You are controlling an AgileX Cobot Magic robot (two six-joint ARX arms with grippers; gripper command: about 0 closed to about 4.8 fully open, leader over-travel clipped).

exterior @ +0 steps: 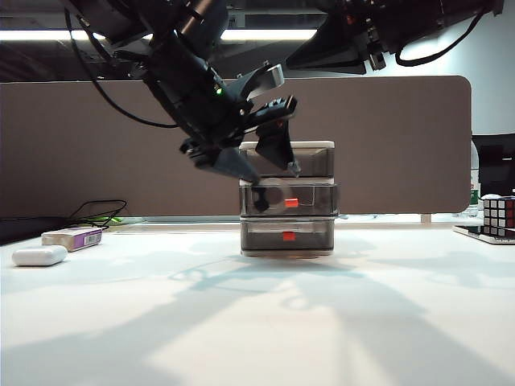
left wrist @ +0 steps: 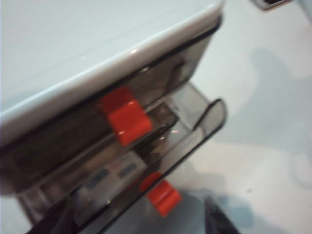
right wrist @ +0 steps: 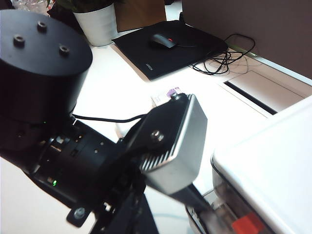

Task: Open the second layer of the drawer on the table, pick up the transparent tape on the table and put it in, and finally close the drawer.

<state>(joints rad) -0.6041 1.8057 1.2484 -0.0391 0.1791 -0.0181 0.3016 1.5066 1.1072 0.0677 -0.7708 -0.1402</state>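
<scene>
Transparent tape (exterior: 274, 195) shows through the smoky front of the second layer (exterior: 287, 199), which stands pulled out. Left end effector (exterior: 269, 178) hangs directly over it, jaws apart, gripping nothing. Right end effector is high up, shut on nothing. Closing means pushing the tier toward the partition; the left arm is nearer.

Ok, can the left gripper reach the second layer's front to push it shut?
Likely yes: the left gripper hangs open right at the pulled-out second layer, nothing between; right arm high above.
</scene>
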